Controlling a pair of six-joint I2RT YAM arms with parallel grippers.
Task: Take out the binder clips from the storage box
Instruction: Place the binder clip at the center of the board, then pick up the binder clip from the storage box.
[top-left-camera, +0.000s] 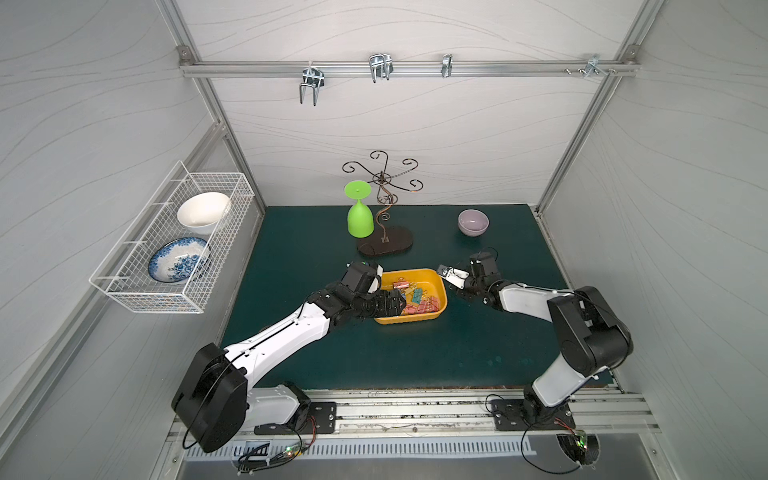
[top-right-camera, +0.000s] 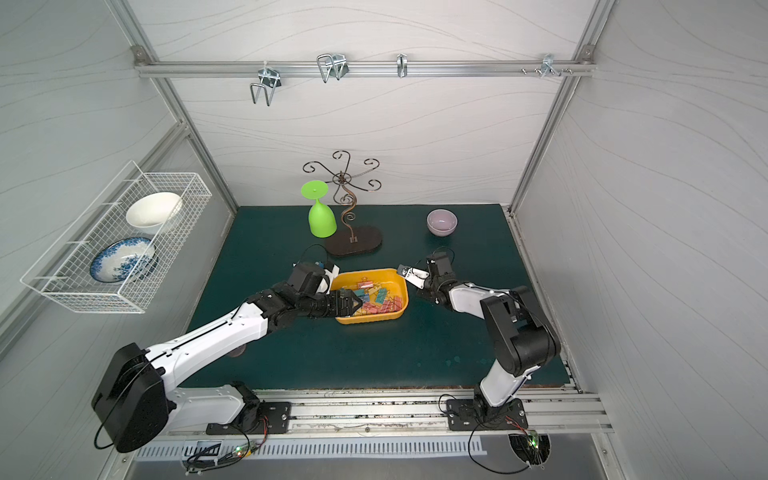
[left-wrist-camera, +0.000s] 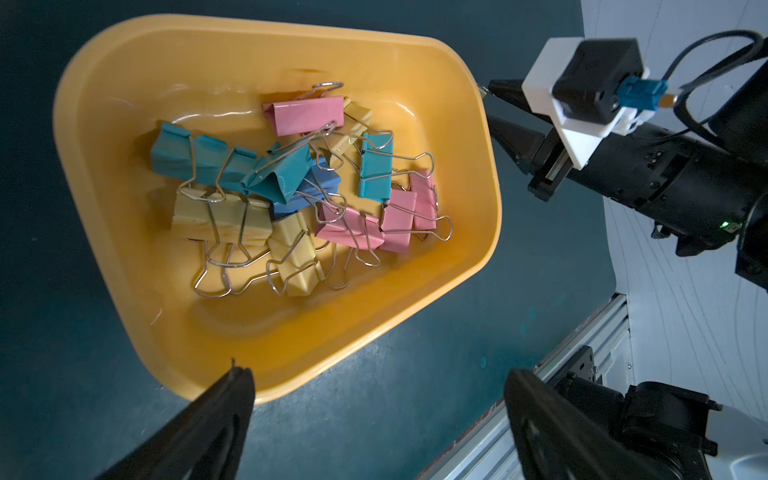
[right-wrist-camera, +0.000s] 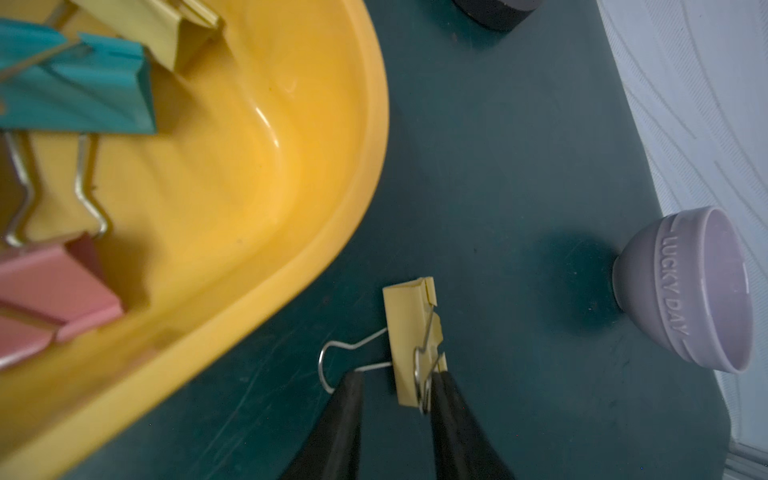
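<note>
Nearest the onlooker, the dark green table mat (top-left-camera: 415, 361) gives a broad open strip in front of the shallow yellow-orange plastic storage box (top-left-camera: 415, 320). The left gripper (left-wrist-camera: 380, 372) hangs over the box's left end, jaws spread wide and holding nothing. The pastel binder clips (left-wrist-camera: 291, 187) lie tangled on the box floor, away from its walls. Just outside the box's far right corner, the right gripper (right-wrist-camera: 397, 376) stands with jaws parted around one yellow binder clip (right-wrist-camera: 409, 328). One fingertip touches the clip's wire handle. Farther back, well apart, sits the small lilac round bowl (right-wrist-camera: 685, 291).
</note>
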